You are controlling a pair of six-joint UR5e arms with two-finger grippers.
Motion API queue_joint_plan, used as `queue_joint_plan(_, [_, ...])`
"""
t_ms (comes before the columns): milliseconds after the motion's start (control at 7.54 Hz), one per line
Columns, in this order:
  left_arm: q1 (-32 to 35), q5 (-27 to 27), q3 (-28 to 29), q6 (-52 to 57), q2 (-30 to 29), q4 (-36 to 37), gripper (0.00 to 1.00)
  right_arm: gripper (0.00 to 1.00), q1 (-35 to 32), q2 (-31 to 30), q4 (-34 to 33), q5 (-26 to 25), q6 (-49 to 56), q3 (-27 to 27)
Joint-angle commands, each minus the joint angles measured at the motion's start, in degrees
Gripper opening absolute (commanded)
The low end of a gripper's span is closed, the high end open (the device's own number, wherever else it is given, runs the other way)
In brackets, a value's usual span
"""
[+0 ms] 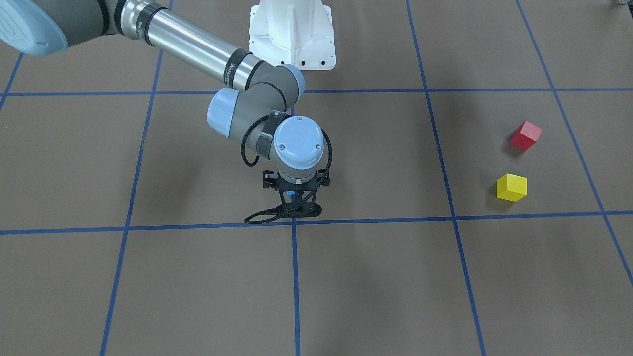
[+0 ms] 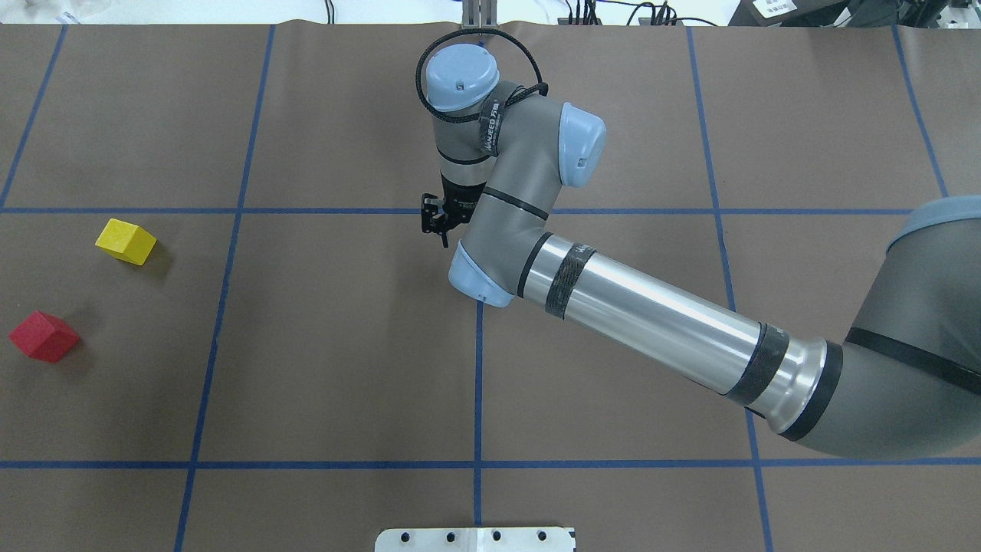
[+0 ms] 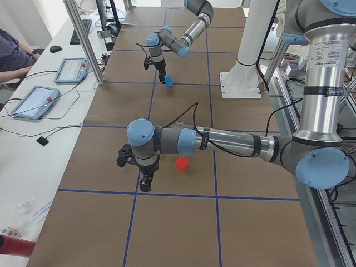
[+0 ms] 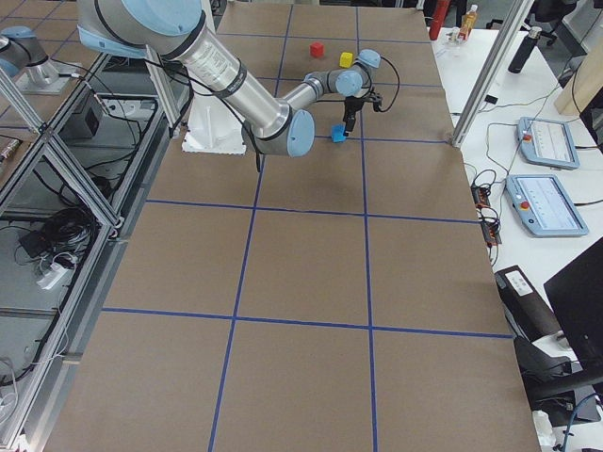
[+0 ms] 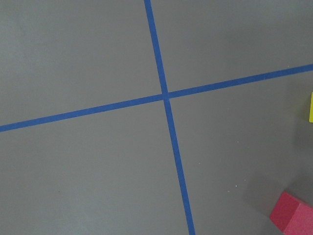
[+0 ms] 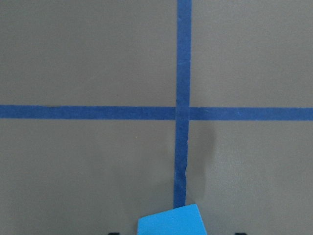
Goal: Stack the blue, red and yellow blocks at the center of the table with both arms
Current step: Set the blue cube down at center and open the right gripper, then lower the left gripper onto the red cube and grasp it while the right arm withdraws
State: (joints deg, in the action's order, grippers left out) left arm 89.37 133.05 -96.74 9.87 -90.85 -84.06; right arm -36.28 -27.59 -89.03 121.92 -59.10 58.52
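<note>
The blue block (image 6: 171, 221) lies on the table just robot-side of the centre tape crossing (image 6: 183, 112), below my right gripper (image 1: 295, 205). Its fingertips barely show, set wider than the block, so it looks open. The block also shows in the exterior left view (image 3: 169, 81) and the exterior right view (image 4: 337, 134). The red block (image 2: 44, 336) and yellow block (image 2: 126, 241) lie apart on the left side of the table. My left gripper (image 3: 146, 182) hovers near the red block (image 3: 181, 163); I cannot tell whether it is open or shut.
Brown paper with blue tape grid lines covers the table. The white robot base (image 1: 292, 34) stands at the robot-side edge. Operators' tablets (image 3: 33, 100) lie on a side desk beyond the table. A red block corner (image 5: 295, 218) shows in the left wrist view.
</note>
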Motion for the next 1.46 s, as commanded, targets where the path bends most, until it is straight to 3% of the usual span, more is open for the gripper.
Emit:
queue_joint_plan(0, [-0.3, -0.1, -2.5, -5.4, -0.2, 0.1, 1.0, 0.99, -3.4, -0.3, -1.1, 1.8, 0.1, 3.9])
queue_joint_plan(133, [-0.9, 0.0, -5.6, -13.4, 0.4, 0.1, 1.0, 1.0, -6.2, -1.0, -3.7, 5.2, 0.8, 6.1])
queue_joint_plan(398, [-6.9, -0.1, -14.6, -20.0, 7.1, -3.7, 1.0, 1.0, -9.7, -10.1, -6.2, 5.8, 3.4, 17.9])
queue_joint_plan(664, [-13.4, -1.6, -14.7, -19.9, 16.7, -24.2, 1.0, 1.0, -12.6, -18.3, -6.2, 6.0, 9.1, 24.9])
queue_joint_plan(796, [-16.8, -3.0, -14.7, -19.9, 17.7, -27.6, 1.0, 1.0, -13.5, -21.9, -6.2, 5.9, 11.9, 28.1])
queue_joint_plan(1327, [-30.1, -8.6, -13.4, -19.5, 16.8, -30.5, 1.0, 1.0, -14.3, -25.5, -5.7, 5.4, 14.9, 29.3])
